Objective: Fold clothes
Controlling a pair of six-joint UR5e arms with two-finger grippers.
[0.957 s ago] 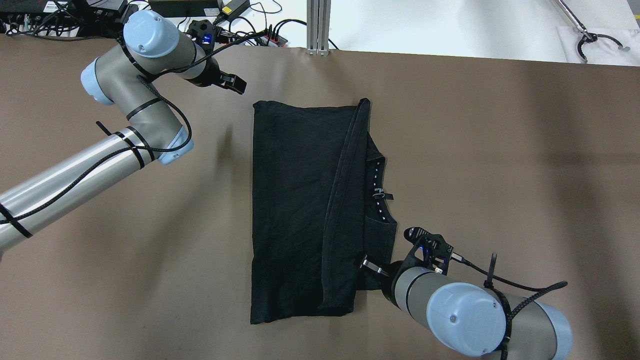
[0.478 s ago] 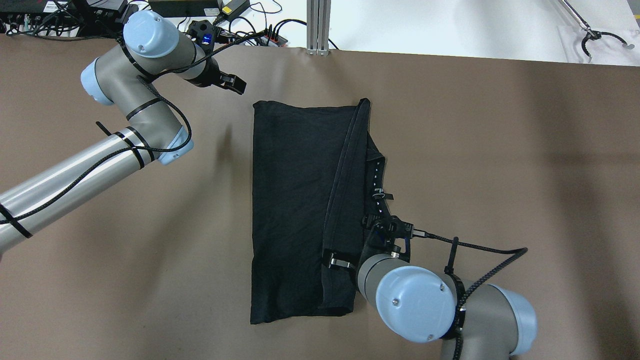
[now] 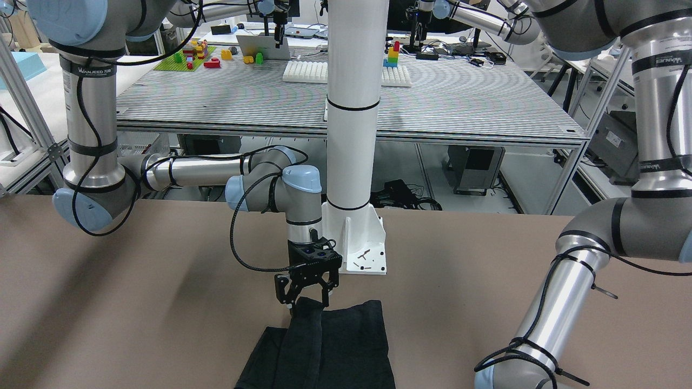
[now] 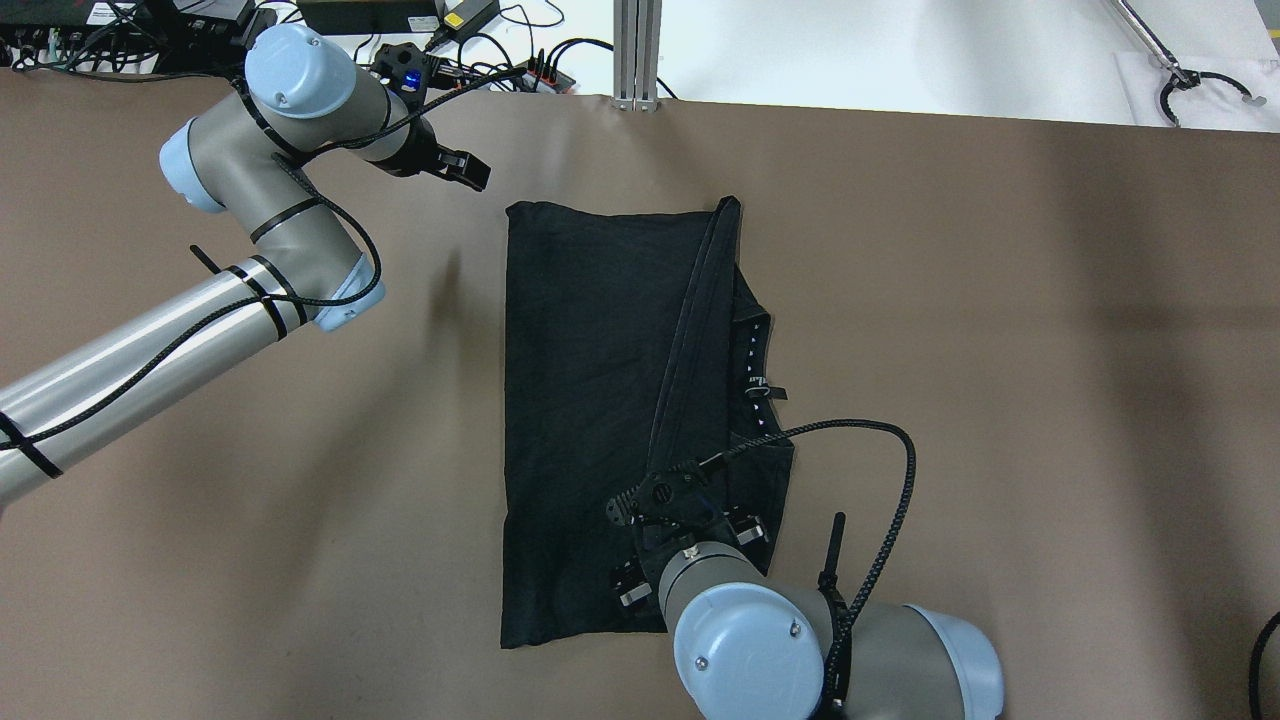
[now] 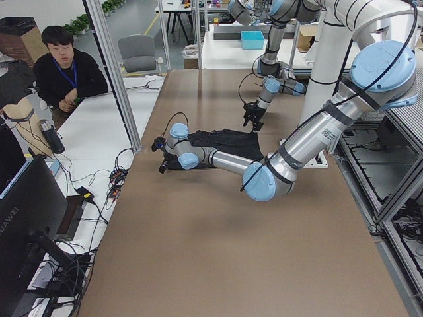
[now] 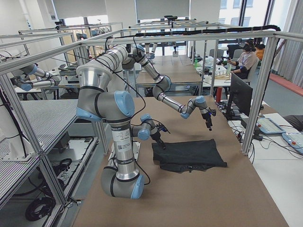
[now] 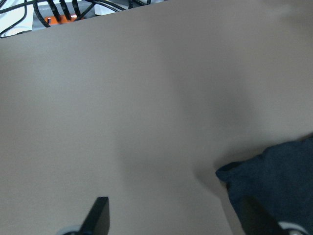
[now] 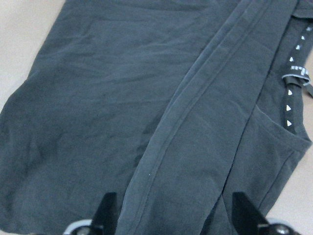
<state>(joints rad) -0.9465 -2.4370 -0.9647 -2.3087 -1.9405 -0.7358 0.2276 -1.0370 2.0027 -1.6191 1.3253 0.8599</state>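
Because the cloth [image 4: 580,400] lies with its long axis running straight away from the robot, the next fold turns on which end each arm can reach. Nearest the robot, the right gripper [image 3: 304,300] points down at a slant over the cloth's near end, a little to the right of its middle. Its jaws stand wide apart and grip nothing. In its wrist view the two fingers [image 8: 105,215] sit either side of the hemmed band [image 8: 195,132], a turned-over edge that slants across the fabric from the near end toward the far right corner. Whether the fingertips already touch the fabric I cannot tell.

From there the cloth stretches flat on the brown table [image 4: 1000,350], with a narrower layer peeking out along its right side.

At the far end, the left gripper [image 4: 470,172] hangs above bare table just beyond the far left corner, clear of the fabric. It is spread open too and empty, and the corner shows just beside one finger in its wrist view.

My judgement is that the right arm is the one placed to pinch the near edge and carry it away along the long axis.
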